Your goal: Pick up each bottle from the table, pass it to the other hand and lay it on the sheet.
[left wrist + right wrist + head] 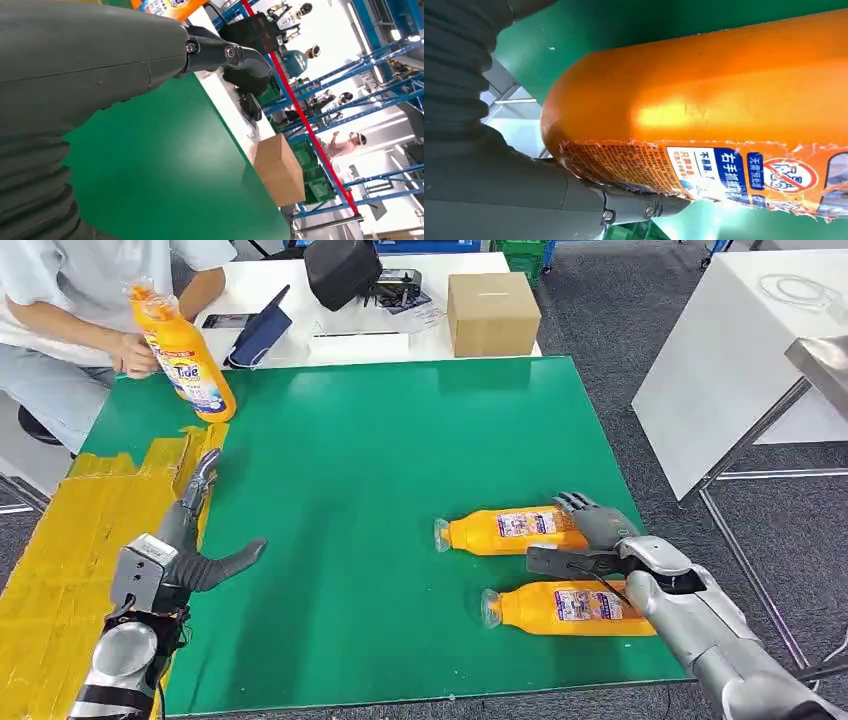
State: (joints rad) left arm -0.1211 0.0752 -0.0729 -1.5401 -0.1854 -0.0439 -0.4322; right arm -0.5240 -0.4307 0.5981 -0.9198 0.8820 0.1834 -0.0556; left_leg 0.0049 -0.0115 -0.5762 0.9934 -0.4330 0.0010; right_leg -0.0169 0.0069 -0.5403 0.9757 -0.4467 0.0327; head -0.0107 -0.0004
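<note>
Two orange bottles lie on their sides on the green mat (380, 470) at the right: a farther one (510, 530) and a nearer one (570, 607). My right hand (592, 532) straddles the base of the farther bottle (704, 95), fingers (580, 507) over its far side and thumb (555, 562) along its near side; the bottle still rests on the mat. My left hand (192, 540) hovers open and holds nothing at the edge of the yellow sheet (70, 540). A third orange bottle stands upright beside a person's hand (135, 352) at the far left corner.
A cardboard box (492, 312), a black bag (342, 270) and a phone (228, 321) sit on the white table (400, 340) behind the mat. Another white table (730, 360) stands to the right. In the left wrist view, the box (280, 170) sits beyond the mat.
</note>
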